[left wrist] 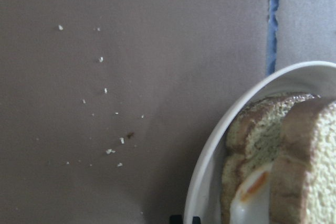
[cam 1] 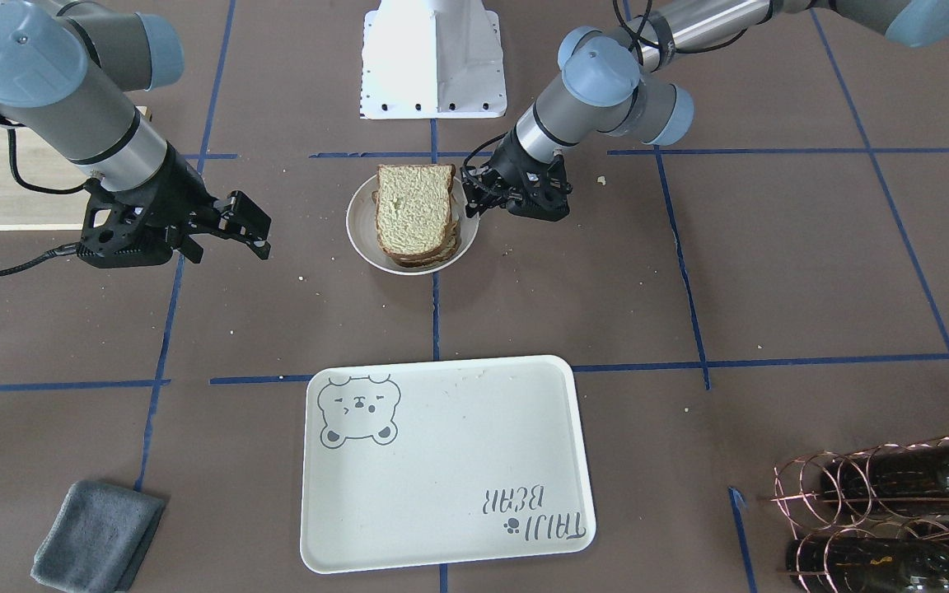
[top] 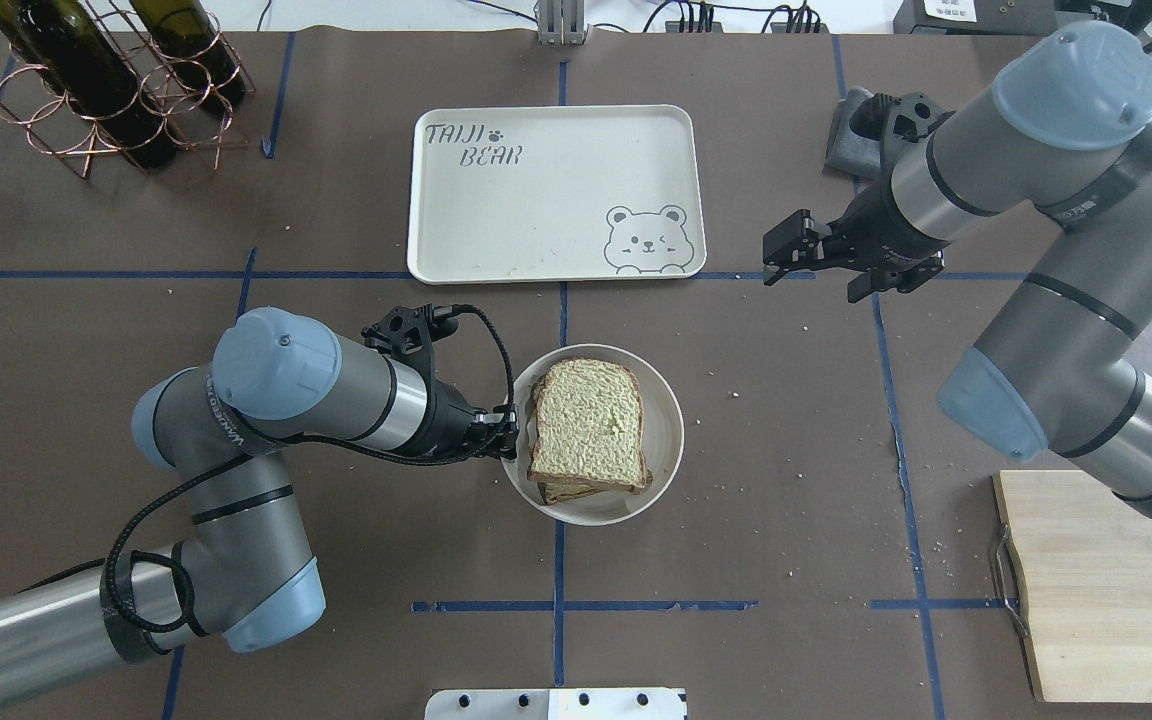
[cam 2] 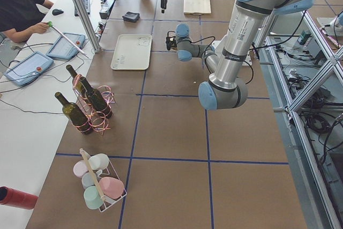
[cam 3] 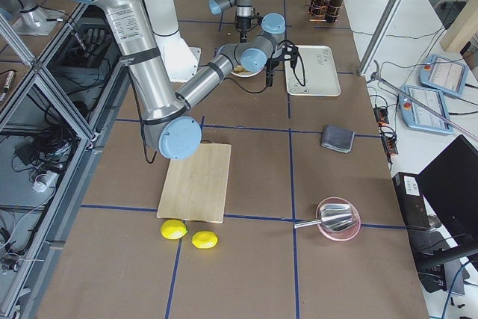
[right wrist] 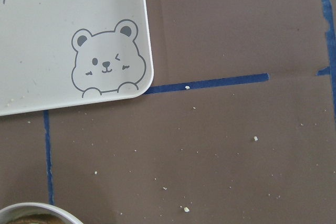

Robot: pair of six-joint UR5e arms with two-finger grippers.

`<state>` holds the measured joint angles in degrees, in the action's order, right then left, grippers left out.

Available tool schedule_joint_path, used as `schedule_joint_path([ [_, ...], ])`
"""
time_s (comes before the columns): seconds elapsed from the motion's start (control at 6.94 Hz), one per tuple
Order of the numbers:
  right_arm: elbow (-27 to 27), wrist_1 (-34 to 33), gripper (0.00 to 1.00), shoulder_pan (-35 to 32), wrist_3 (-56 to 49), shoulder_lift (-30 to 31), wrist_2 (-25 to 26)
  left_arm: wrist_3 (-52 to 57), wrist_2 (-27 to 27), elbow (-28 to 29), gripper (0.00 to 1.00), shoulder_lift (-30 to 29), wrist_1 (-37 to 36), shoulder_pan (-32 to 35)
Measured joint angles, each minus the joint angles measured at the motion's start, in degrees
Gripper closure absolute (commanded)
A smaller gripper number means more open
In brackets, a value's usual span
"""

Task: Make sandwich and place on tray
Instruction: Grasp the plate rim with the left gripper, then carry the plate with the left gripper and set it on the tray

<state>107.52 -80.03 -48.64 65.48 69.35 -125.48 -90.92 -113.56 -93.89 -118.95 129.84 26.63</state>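
Sandwich point(top: 588, 420) stacked, egg point(left wrist: 251, 192) inside, on plate point(top: 664, 440) at middle of counter point(top: 786, 520), nearer robot-side edge. Not yet on tray point(top: 536, 210), toward far edge. Left gripper point(top: 504, 425) at plate rim; jaws clamped on it. Right gripper point(top: 781, 250) hovering toward right edge, jaws apart. Seemingly left: moving plate and sandwich onto tray.

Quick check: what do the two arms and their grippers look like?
The left arm and right arm are silver-grey tubes with pale-blue joint caps and black lettered bands. The left gripper and right gripper are black, open-framed, two-fingered. A black cable loops along the left arm.
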Motion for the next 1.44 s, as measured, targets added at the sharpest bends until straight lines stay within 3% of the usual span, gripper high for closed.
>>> schedule_joint_path([
  [0.29, 3.1, 0.0, 0.0, -2.4, -6.1, 6.2, -0.5, -9.5, -0.4, 0.6, 1.0, -1.0, 0.7, 2.6],
  [0.72, 3.7, -2.5, 0.0, -11.5, -26.0, 15.8, -4.0, -15.0, -0.8, 8.1, 1.0, -7.8, -1.9, 8.7],
  [1.15, -0.7, -16.6, 0.0, -23.4, -55.1, 15.9, -3.7, -20.0, -0.2, 19.6, 1.0, -14.8, -2.4, 13.8],
  [1.44, -4.6, -18.7, 0.0, -28.9, -63.3, 15.1, -4.2, -25.2, 3.2, 28.1, 1.0, -18.9, -0.7, 14.9],
])
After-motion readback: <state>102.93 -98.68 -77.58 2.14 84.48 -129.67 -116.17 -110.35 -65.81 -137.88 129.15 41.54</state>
